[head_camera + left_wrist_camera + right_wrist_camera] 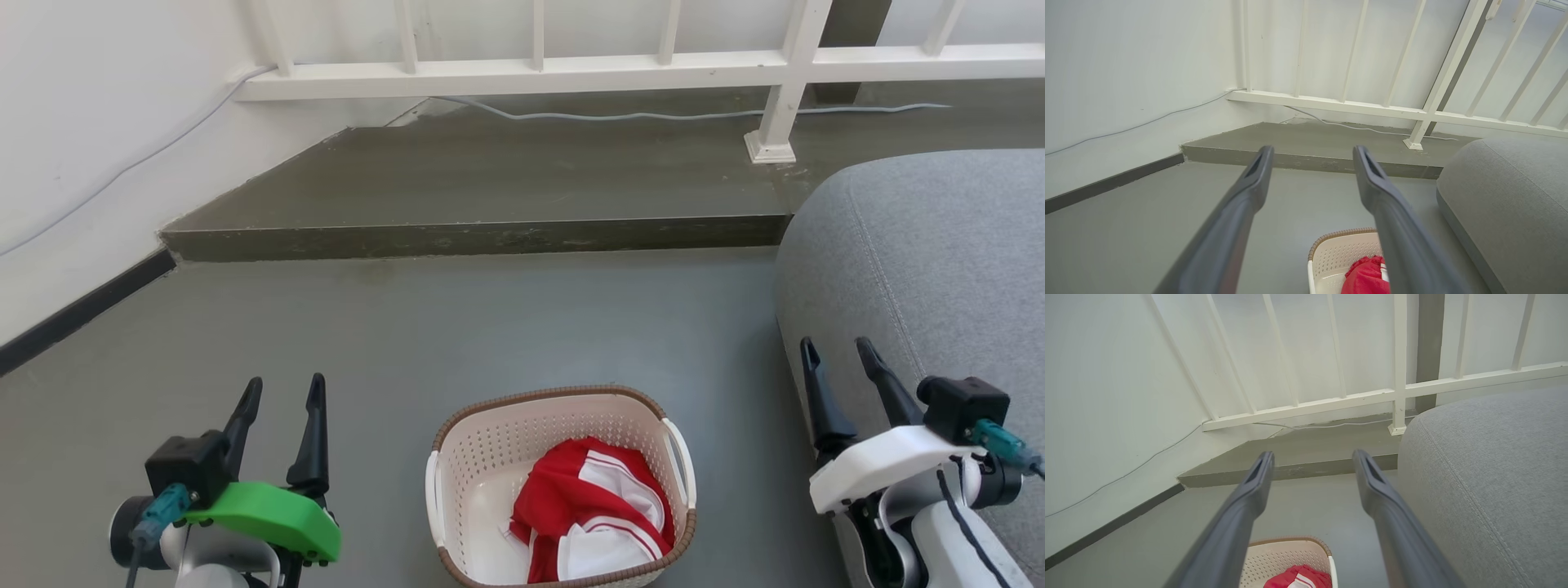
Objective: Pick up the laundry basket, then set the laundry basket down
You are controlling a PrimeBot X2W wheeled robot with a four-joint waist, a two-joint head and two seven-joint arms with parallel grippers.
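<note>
A: So, where from the grippers?

B: Down on the floor (490, 327), squarely between them. Basket (506, 441) inboard of the left gripper (286, 380) and the right gripper (834, 343) alike, touching neither.

A: Holding anything?

B: No. Empty and spread wide on both sides, fingers pointing away up the head view.

A: Handles?

B: One per side: left handle (433, 498) toward the left gripper, right handle (682, 461) toward the right. Looks suited to a two-arm lift, reaching inward and down from each flank.

A: Nearer arm?

B: Hard to call; roughly even gaps. Farther forward on the right, though, and close beside the sofa (939, 261), so probably less room to swing there.

A: Long axis?

B: Left to right, from handle to handle. Red-and-white cloth (571, 482) inside, heaped toward the right wall.
</note>
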